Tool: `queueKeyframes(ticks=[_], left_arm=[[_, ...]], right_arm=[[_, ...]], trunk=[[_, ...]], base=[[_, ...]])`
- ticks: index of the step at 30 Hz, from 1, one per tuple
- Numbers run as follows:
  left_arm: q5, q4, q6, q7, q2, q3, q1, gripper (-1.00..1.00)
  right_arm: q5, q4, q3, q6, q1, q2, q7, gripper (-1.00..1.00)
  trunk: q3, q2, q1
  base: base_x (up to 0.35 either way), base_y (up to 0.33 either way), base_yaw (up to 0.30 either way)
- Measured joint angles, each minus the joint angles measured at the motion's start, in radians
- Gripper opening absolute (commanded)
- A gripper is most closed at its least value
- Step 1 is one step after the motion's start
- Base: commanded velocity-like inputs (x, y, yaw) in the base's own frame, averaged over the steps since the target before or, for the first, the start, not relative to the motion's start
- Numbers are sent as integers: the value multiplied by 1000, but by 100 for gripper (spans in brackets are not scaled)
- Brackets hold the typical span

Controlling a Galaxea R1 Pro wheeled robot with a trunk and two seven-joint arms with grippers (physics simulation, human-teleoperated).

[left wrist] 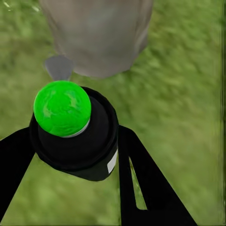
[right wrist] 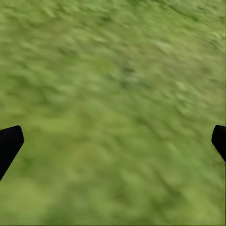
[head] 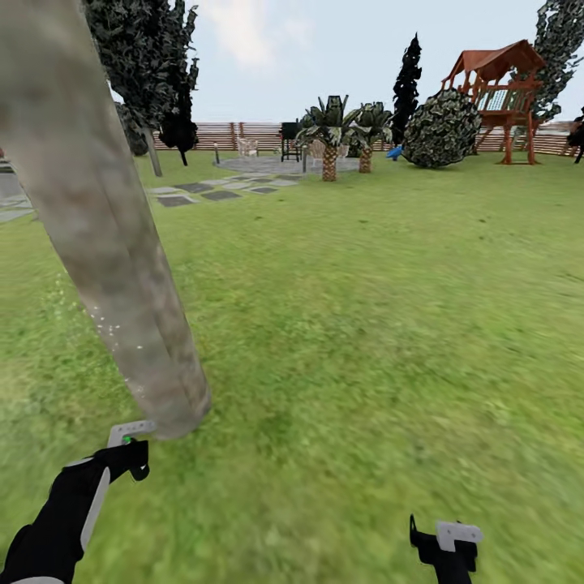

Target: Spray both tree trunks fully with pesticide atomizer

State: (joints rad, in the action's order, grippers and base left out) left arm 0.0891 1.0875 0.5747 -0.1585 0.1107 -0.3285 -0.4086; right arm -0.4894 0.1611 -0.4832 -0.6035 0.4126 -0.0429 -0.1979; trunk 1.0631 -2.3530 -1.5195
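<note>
1. Lawn (head: 389, 324) is stretching back to a slatted fence (head: 259, 134).
2. Tree trunk (head: 105, 243) is leaning close ahead.
3. Left pincer (left wrist: 70, 155) is pinching the atomizer (left wrist: 75, 136): rigid, light, likely slick; hold its dark body.
4. Right pincer (right wrist: 113, 141) is hanging spread, empty.

Tree trunk (head: 105, 243) top cut off by frame; lawn (right wrist: 113, 94) blurry.

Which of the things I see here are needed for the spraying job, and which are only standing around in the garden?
Needed for the job:
- pesticide atomizer, held in the left hand
- tree trunk, close in front of it

Only standing around:
- wooden play tower
- short palms
- round bush
- paving slabs
- fence
</note>
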Motion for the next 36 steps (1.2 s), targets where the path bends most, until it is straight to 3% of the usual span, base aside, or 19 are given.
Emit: queueKeyframes(ticks=[3,6,11,24,30,34,36], left_arm=[[0,-2,-22,-1,0,-1,2,-100],[-2,-10,-157,0,-1,-3,28,-100],[-7,-5,-187,0,0,-10,33,-100],[-5,-2,-184,4,4,-19,34,-100],[1,-2,-175,14,-1,-45,34,-100],[2,-1,-44,15,-1,-34,33,-100],[4,0,-26,16,0,-34,33,-100]], right_arm=[[0,0,0,0,0,0,0,100],[0,0,0,1,0,0,0,100],[0,0,0,1,0,0,0,100],[0,0,0,1,0,0,0,100],[0,0,0,1,0,0,0,100],[0,0,0,0,0,0,0,100],[0,0,0,0,0,0,0,100]], trunk=[[0,0,0],[0,0,0],[0,0,0],[0,0,0],[0,0,0],[0,0,0],[0,0,0]], base=[[221,-211,4],[240,-185,0],[-26,-135,0],[-25,-34,236],[136,-214,43],[156,-240,162],[145,-243,268]])
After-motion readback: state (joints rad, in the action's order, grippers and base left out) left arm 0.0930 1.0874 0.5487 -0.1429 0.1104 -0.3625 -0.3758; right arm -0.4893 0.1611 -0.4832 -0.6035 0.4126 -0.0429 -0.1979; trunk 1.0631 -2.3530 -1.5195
